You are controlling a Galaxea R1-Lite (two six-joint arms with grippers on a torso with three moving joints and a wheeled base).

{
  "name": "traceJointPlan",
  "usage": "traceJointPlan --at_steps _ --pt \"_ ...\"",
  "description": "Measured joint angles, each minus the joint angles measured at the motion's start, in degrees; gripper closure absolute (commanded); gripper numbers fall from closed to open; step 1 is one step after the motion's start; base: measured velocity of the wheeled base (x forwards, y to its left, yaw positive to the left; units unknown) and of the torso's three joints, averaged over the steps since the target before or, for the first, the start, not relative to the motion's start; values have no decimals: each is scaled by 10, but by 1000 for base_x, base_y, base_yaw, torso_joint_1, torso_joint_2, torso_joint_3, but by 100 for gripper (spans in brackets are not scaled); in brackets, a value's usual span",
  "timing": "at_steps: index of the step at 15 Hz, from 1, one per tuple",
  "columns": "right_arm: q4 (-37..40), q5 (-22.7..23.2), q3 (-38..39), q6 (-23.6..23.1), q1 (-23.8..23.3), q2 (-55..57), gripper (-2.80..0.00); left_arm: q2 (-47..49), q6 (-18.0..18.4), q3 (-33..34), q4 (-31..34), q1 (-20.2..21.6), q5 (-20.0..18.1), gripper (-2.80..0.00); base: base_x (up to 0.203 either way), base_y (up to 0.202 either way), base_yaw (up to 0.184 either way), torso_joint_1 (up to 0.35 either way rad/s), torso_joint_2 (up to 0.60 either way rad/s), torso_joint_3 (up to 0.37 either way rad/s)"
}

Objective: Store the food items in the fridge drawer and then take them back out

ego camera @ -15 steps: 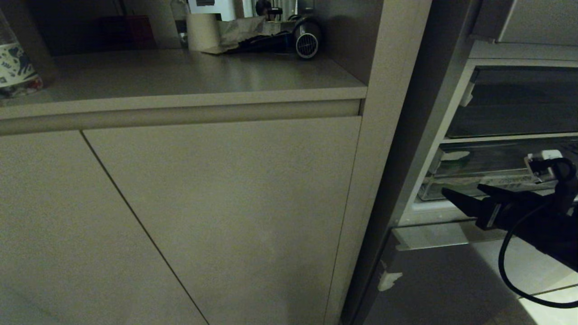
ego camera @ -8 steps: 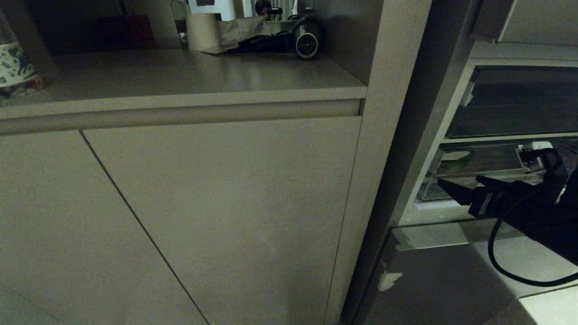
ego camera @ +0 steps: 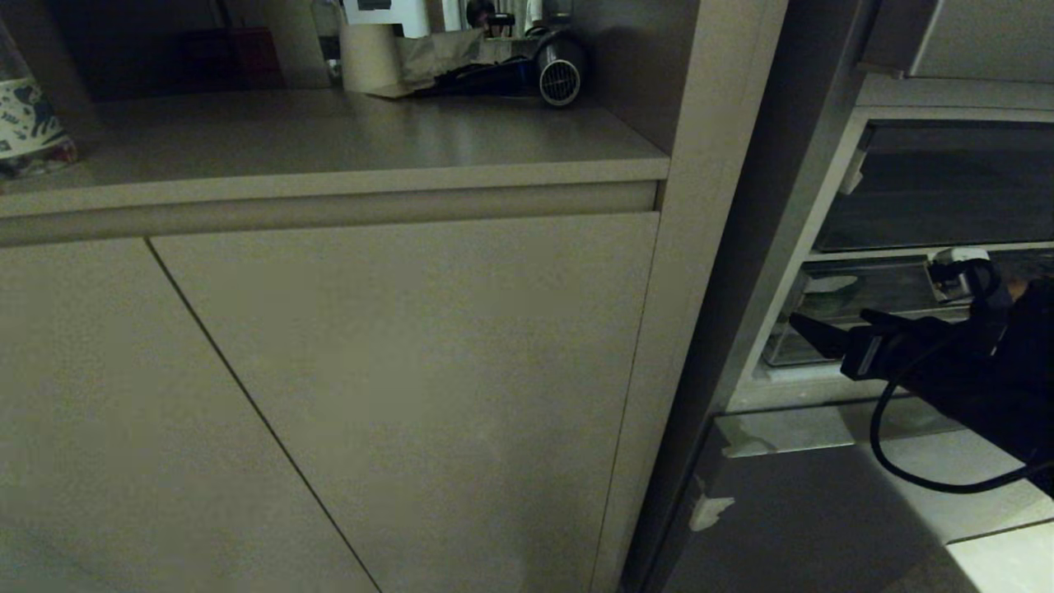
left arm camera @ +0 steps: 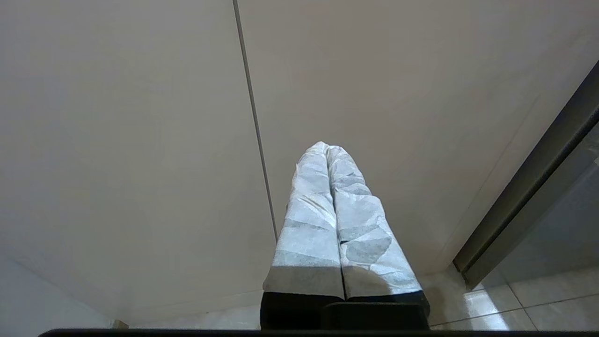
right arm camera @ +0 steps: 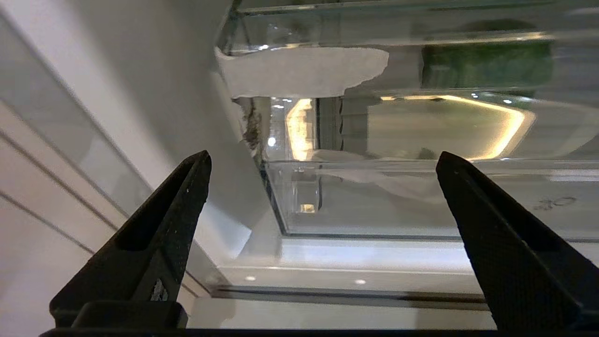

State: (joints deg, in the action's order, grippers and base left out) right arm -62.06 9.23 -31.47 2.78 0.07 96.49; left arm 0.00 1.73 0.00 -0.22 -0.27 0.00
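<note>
**Right gripper spread wide at the mouth of the fridge drawer**

In the head view, the right gripper [ego camera: 832,329] reached in from the right edge, its black fingers level with the front of the clear fridge drawer [ego camera: 865,288] inside the open fridge. A beige cabinet [ego camera: 395,371] filled the left, its countertop [ego camera: 329,140] carrying a paper roll [ego camera: 368,56].

In the left wrist view, the left gripper [left arm camera: 327,150] hung before the cabinet doors, its pale wrapped fingers pressed together with nothing between them.

In the right wrist view, the right gripper's fingers [right arm camera: 159,224] stood far apart, empty, with the drawer's near corner between their tips. No food item could be made out with certainty.
</note>
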Motion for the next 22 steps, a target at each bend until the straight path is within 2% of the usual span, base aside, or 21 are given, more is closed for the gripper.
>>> traceJointPlan --at_steps 3,14,15,16,22 --pt "0 -16 -14 2 0 13 -280 0 0 0 0 0 0 0 0 0 0 0 0 0" --pt "-24 -30 -42 6 5 43 -280 0 0 0 0 0 0 0 0 0 0 0 0 0" --pt "-24 -30 -43 6 6 44 -129 0 0 0 0 0 0 0 0 0 0 0 0 0" --pt "-24 -30 -43 5 6 45 0 0 0 0 0 0 0 0 0 0 0 0 0 0" --pt "-23 -33 -35 2 34 46 0 0 0 0 0 0 0 0 0 0 0 0 0 0"
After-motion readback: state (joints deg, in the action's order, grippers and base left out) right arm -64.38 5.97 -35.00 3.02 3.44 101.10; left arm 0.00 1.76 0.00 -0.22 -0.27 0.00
